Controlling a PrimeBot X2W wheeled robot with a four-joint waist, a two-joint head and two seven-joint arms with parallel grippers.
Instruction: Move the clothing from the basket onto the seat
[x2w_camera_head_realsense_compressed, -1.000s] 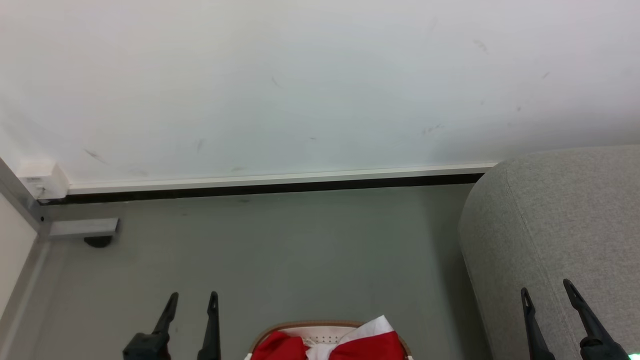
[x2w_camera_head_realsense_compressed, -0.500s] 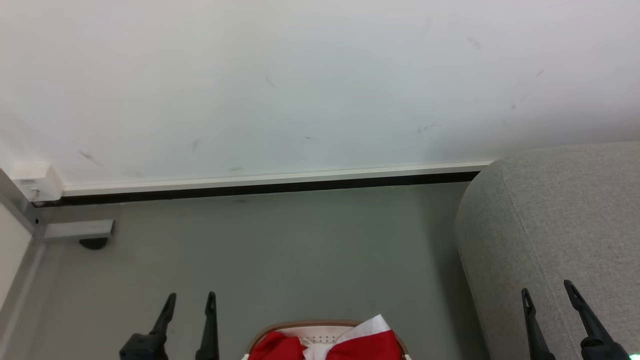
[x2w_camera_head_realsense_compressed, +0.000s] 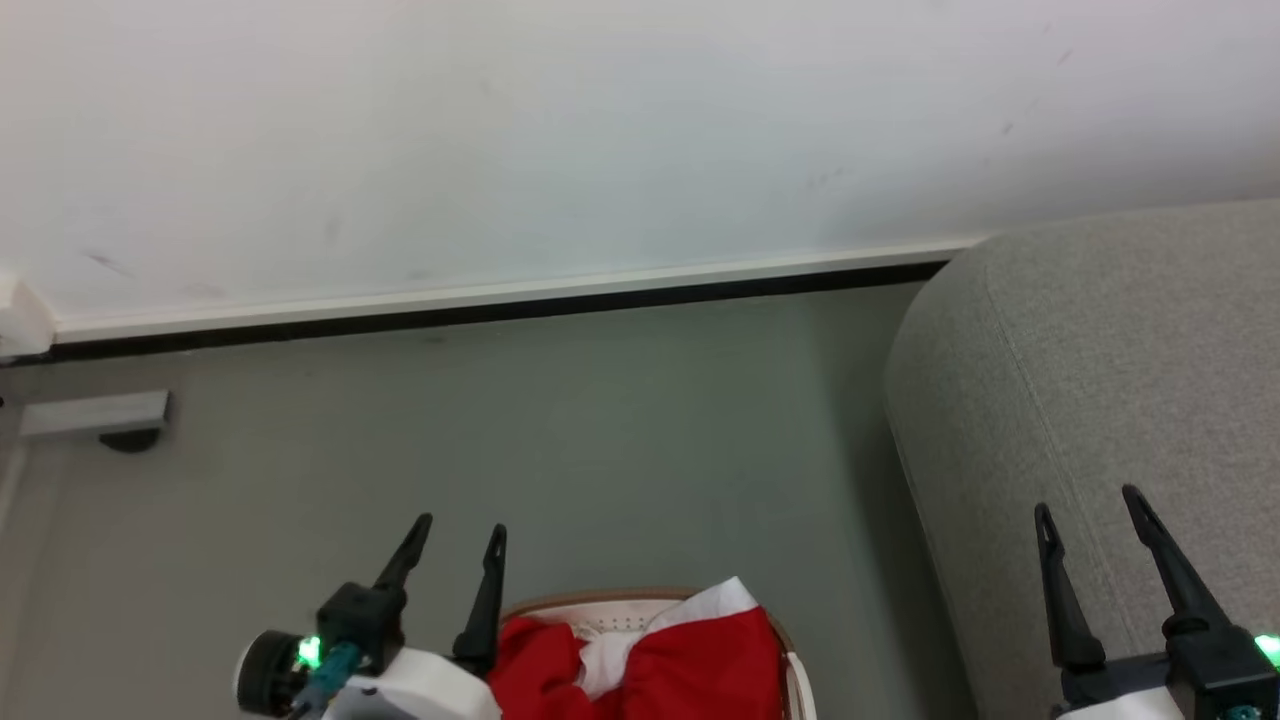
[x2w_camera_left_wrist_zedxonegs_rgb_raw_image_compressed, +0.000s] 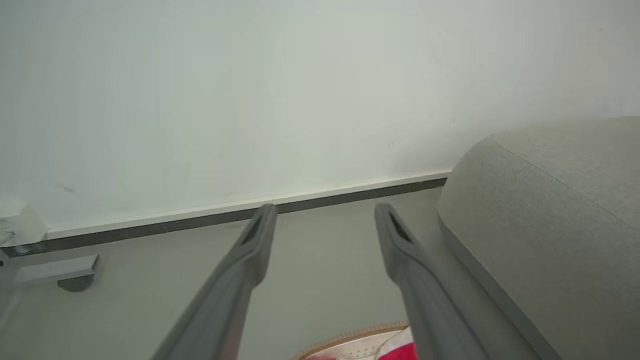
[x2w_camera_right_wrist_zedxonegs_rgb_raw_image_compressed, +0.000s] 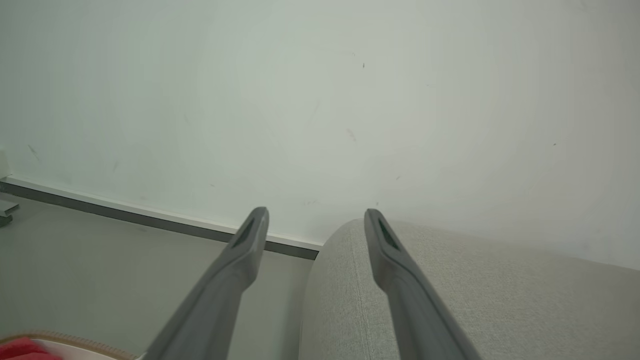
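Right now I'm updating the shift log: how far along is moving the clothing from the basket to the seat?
Done: nothing visible; the part of the seat in view carries no garment. In hand: nothing; the left gripper and right gripper have their fingers spread, empty. Left: the red clothing lies in the basket, all to move.

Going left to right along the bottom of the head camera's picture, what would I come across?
First the left hand → red clothing → grey seat.
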